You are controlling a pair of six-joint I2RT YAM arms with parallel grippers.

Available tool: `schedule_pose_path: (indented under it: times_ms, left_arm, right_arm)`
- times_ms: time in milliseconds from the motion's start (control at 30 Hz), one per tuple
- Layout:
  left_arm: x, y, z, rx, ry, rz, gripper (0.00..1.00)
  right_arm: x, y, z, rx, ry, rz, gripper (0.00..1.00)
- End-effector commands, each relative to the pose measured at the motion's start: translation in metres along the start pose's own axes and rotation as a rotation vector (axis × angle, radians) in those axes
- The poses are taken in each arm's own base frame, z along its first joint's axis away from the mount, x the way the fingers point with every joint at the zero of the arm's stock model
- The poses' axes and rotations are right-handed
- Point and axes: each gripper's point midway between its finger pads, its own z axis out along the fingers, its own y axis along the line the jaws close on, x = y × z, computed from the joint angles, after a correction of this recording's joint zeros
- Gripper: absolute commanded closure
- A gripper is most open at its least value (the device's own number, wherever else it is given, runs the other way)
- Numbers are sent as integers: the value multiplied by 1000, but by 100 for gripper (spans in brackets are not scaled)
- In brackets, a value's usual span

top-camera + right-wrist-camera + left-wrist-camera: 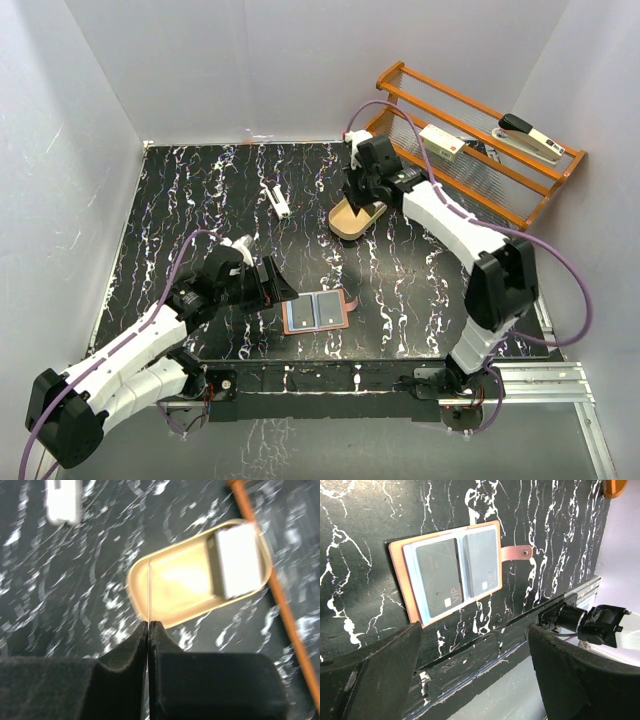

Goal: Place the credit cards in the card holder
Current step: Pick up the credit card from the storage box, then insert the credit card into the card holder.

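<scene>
Lying open and flat on the black, white-veined bench (190, 210), near its front edge, is the card holder (403, 570), its salmon leather rim framing a pale blue-grey inside. Each half already has a dark card tucked in it. The left card (440, 577) and the right card (481, 562) both read "VIP" near a lower corner, beside a small pale square. Any finer print is too small to read. The holder's side tab (516, 553) sticks out flat, with a metal snap at its end.

The left claw (476, 645) hangs just to the left of the holder with its fingers spread wide and nothing between them.

The right claw (149, 625) is toward the back of the bench, over the tan oval tray (175, 580). Its fingers are pressed together on a held card (149, 592), seen edge-on as a thin pale line rising from between the tips. The remaining credit cards (240, 560) lie as a whitish stack at one end of the tray, blurred in the wrist view with no lettering legible.

An orange rack (500, 190) leans against the right wall. It carries a white box (443, 140) with a red mark, its writing unreadable, and a stapler (530, 138). A small white object (278, 200) lies on the bench left of the tray.
</scene>
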Motion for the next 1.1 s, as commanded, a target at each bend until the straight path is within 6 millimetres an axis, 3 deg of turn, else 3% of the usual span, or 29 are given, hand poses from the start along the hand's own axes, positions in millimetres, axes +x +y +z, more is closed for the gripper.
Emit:
schedule_pose_path:
  times_ms: [0,100,200,367,500,633,800,1067]
  left_arm:
    - [-9,-27,-8,94,-20,15,14]
    - [-16,-30,-8,84,-37,17,16]
    - [-25,-43,-10,122,-65,21,18]
    - [-37,-74,-23,251,-112,-5,21]
    - [-42,-115,-38,424,-91,-15,27]
    - [-51,-138,-51,530,-120,-33,34]
    - [-54,-165,-67,684,-113,-53,36]
    - [-56,-177,-72,746,-100,-64,41]
  right_arm:
    - [-6,52,-48,-291,-85,154,100]
    - [5,84,-76,-484,-81,267,100]
    - [14,104,-104,-606,-109,349,100]
    - [19,125,-154,-803,-167,445,100]
    - [29,141,-186,-967,-162,513,100]
    - [29,145,-218,-1090,-235,616,100]
    - [33,145,-233,-1128,-245,669,100]
    - [34,151,-243,-1183,-236,701,100]
